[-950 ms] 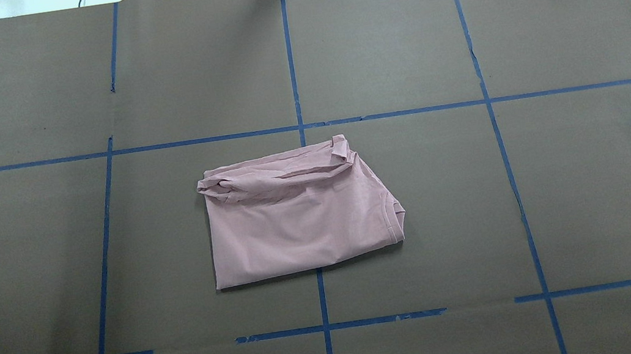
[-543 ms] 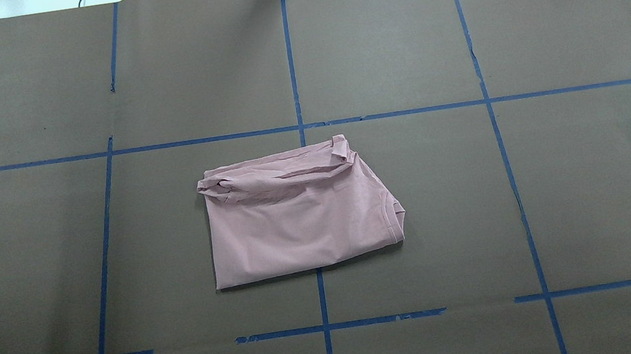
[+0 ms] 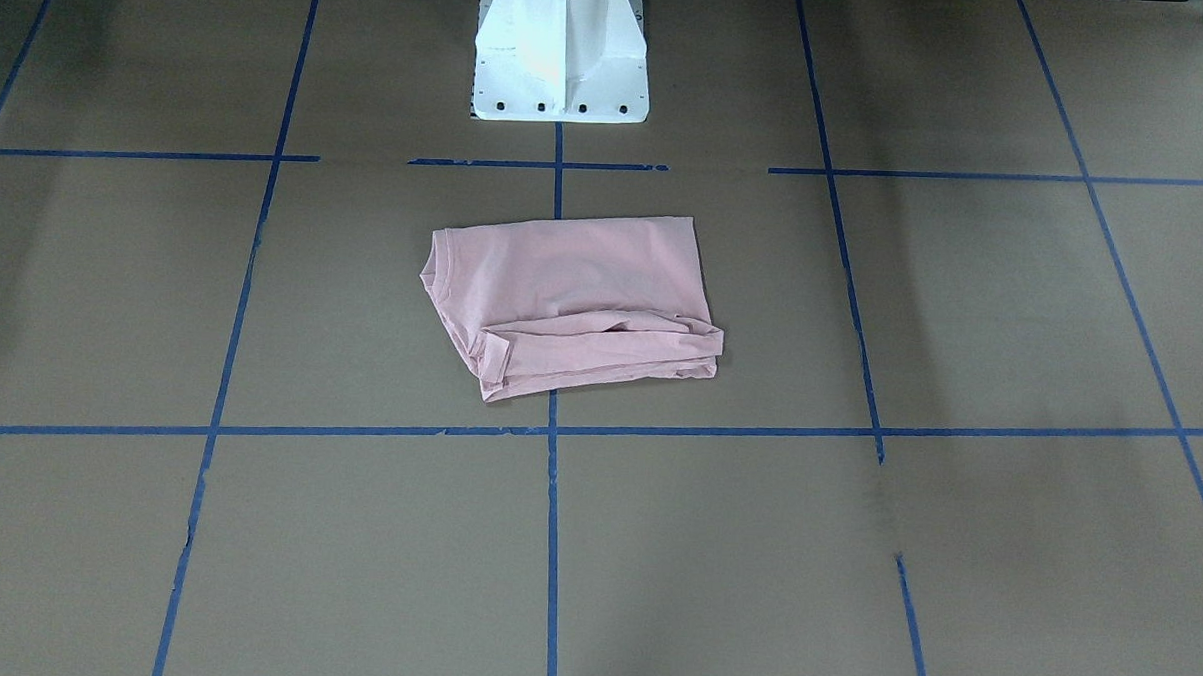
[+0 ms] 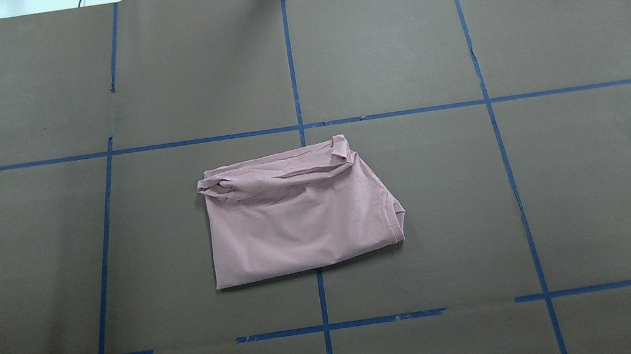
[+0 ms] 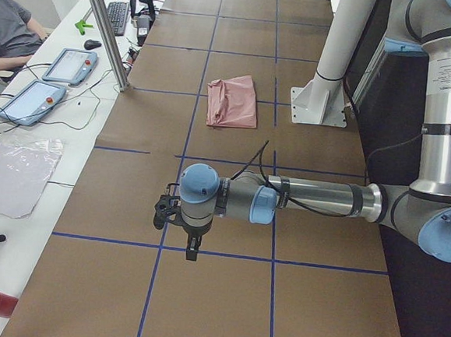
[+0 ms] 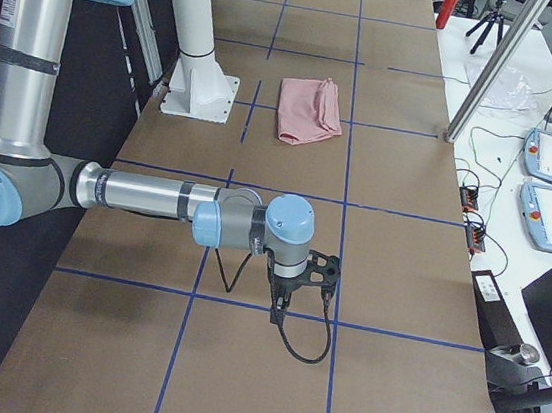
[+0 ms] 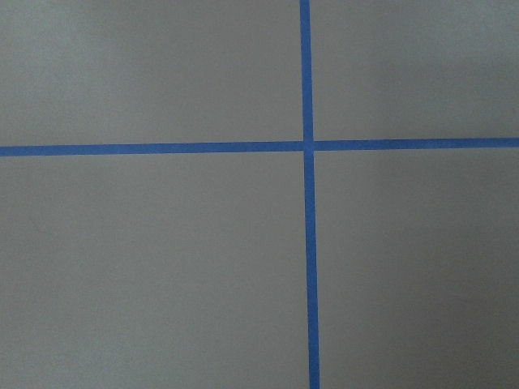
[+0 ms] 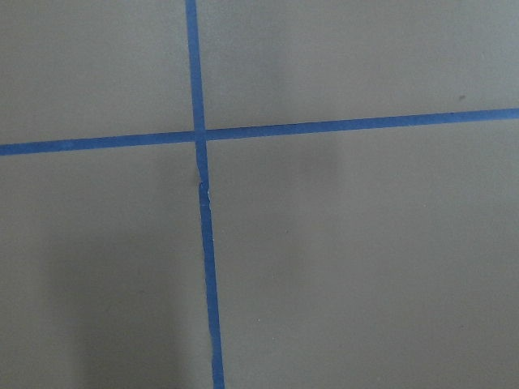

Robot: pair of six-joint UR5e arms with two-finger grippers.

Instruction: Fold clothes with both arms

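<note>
Pink T-shirt [image 4: 297, 223] lies folded to a rough rectangle near the middle of the surface [image 4: 541, 201], plain side up; no print is showing. It straddles the centre line of blue tape [image 4: 292, 69], just out from the white pedestal [image 3: 559, 56] but not touching it. A stitched hem [image 4: 390, 216] sits at the shirt's right edge in the overhead view. Its far edge, away from the pedestal, is bunched into loose stacked layers; the near edge lies flat.

You'll find both arms well apart from the shirt, one at each end of the surface. The left arm [image 5: 317, 197] reaches out low and level at the left end; the left hand [image 5: 190, 248] points down above a tape crossing, touching nothing. The right arm [image 6: 147, 194] mirrors it at the right end; the right hand [image 6: 278, 303] also points down over a tape line, a black cable looping under it.

Only the end cameras catch either hand, so you cannot tell whether the fingers are apart or together. Both wrist cameras show only brown paper and a tape cross.

Beside the surface, a seated person [image 5: 6, 30] is at a white bench with two teach pendants [image 5: 65, 65].
</note>
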